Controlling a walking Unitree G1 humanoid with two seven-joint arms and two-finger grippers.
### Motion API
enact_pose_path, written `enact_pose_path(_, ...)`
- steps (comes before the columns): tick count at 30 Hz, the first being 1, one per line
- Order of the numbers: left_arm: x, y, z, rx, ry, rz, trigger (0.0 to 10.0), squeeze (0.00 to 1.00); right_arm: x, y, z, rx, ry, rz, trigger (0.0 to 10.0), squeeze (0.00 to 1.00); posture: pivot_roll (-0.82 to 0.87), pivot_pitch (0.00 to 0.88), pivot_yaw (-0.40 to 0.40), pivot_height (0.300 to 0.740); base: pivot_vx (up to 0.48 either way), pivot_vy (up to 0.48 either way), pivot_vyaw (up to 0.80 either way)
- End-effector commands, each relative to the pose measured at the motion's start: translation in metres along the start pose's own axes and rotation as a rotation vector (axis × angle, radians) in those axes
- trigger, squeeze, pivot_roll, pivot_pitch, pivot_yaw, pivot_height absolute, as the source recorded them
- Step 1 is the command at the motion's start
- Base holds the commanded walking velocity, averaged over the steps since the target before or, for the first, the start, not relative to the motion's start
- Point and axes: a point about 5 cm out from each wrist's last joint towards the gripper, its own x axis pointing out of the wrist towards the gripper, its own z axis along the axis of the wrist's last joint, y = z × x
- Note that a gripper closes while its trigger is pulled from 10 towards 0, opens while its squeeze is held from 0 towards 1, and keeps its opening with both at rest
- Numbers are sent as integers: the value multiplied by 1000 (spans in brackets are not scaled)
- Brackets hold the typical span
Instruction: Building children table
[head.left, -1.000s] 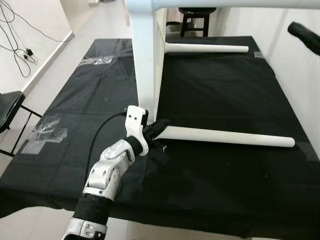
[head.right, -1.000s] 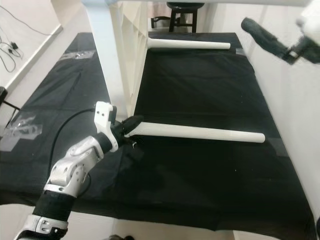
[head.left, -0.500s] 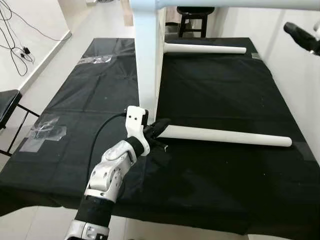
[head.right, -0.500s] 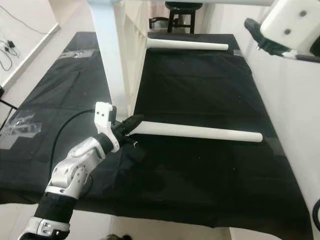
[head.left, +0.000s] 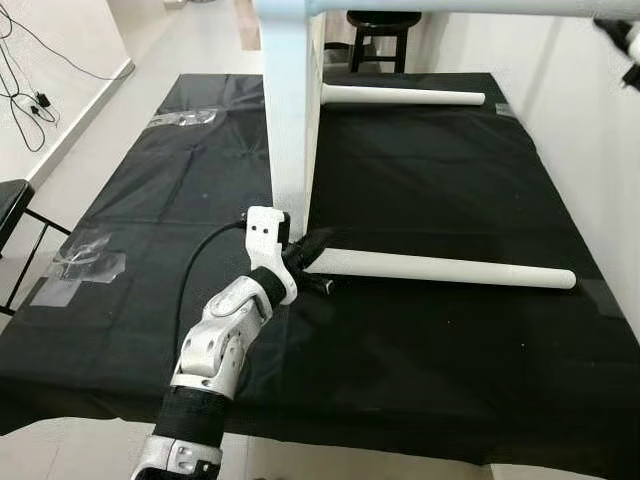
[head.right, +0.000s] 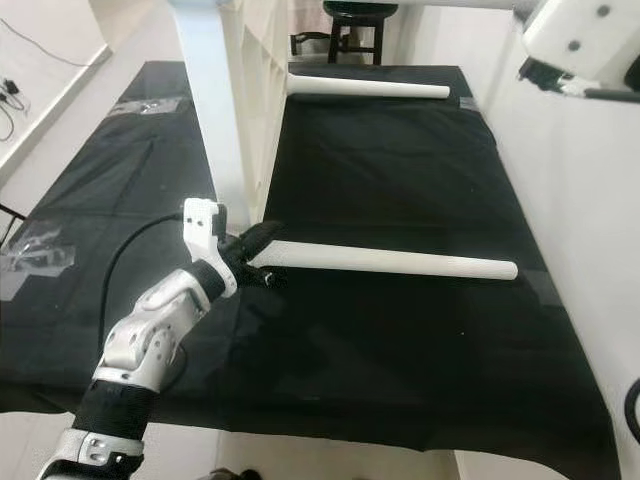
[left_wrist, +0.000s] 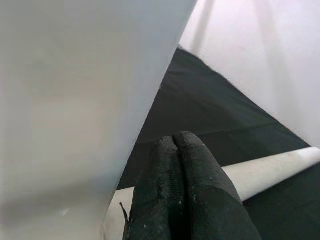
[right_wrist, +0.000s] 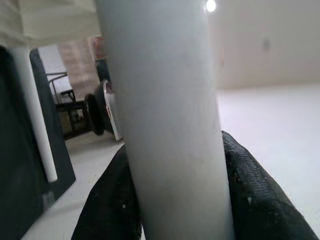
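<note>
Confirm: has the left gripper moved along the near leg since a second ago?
No. The left gripper sits at the near leg's end beside the upright panel's foot, as before; the whole view shifted, so the camera moved.

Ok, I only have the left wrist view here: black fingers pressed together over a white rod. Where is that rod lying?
Observer: The near leg lies flat on the black cloth, with the left gripper at its end beside the upright white panel.
Operator: Any other leg?
Observer: A second leg lies across the cloth's far end.
Operator: And the right arm?
Observer: The right gripper is raised, its fingers clasping a white bar.
</note>
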Motion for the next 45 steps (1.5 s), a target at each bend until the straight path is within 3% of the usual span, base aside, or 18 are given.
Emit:
enact_pose_path(1,2,3,-2,4,4,34,10000,0,2,3,3,20,-26,7,0,0,-78,179,-16,740,0,0,0)
enact_pose_path(13,16,34,-11,33,42,253,10000,0,6,2,9,41,-75,9,0,0,-94,189,-21,740,0,0,0)
enact_pose_path(16,18,57,-3,62,9,407,10000,0,6,2,11,43,-85,17,0,0,-104,193,-15,740,0,0,0)
enact_pose_path(18,17,61,-1,62,-2,438,10000,0,6,3,11,43,-85,19,0,0,-104,194,-14,740,0,0,0)
enact_pose_path(25,-2,93,17,126,-91,654,10000,0,3,4,3,47,-37,16,0,0,-103,198,-16,740,0,0,0)
enact_pose_path(28,-18,115,31,156,-139,752,10000,0,0,6,-9,54,34,3,0,0,-100,195,-20,740,0,0,0)
enact_pose_path(29,-30,130,46,179,-184,810,10000,0,-3,8,-18,65,90,-3,0,0,-93,194,-17,740,0,0,0)
enact_pose_path(30,-30,130,46,179,-184,810,10000,0,-3,8,-18,65,90,-3,0,0,-93,194,-17,740,0,0,0)
enact_pose_path(32,-56,156,91,265,-308,910,10000,0,-9,15,-33,100,194,-23,0,0,-75,191,-9,740,0,0,0)
enact_pose_path(33,-56,156,91,265,-308,910,10000,0,-9,15,-33,100,194,-23,0,0,-75,191,-9,740,0,0,0)
enact_pose_path(34,-67,164,112,311,-364,940,10000,0,-12,17,-38,120,229,-38,0,0,-72,190,-7,740,0,0,0)
enact_pose_path(36,-67,164,112,311,-364,940,10000,0,-12,17,-38,120,229,-38,0,0,-72,190,-7,740,0,0,0)
enact_pose_path(38,-83,167,160,407,-488,952,10000,0,-16,20,-45,168,282,-84,0,0,-49,180,-3,740,0,0,0)
enact_pose_path(40,-83,167,160,407,-488,952,10000,0,-16,20,-45,168,282,-84,0,0,-49,180,-3,740,0,0,0)
enact_pose_path(41,-88,163,186,456,-555,939,10000,0,-17,23,-49,201,310,-113,0,0,-39,172,-5,740,0,0,0)
enact_pose_path(43,-88,163,186,456,-555,939,10000,0,-17,23,-49,201,310,-113,0,0,-39,172,-5,740,0,0,0)
enact_pose_path(44,-90,155,212,501,-623,908,10000,0,-17,30,-53,261,346,-128,0,0,-18,165,-13,740,0,0,0)
enact_pose_path(45,-85,118,275,615,-769,769,10000,0,-15,89,-61,583,445,-75,0,0,26,153,-25,740,0,0,0)
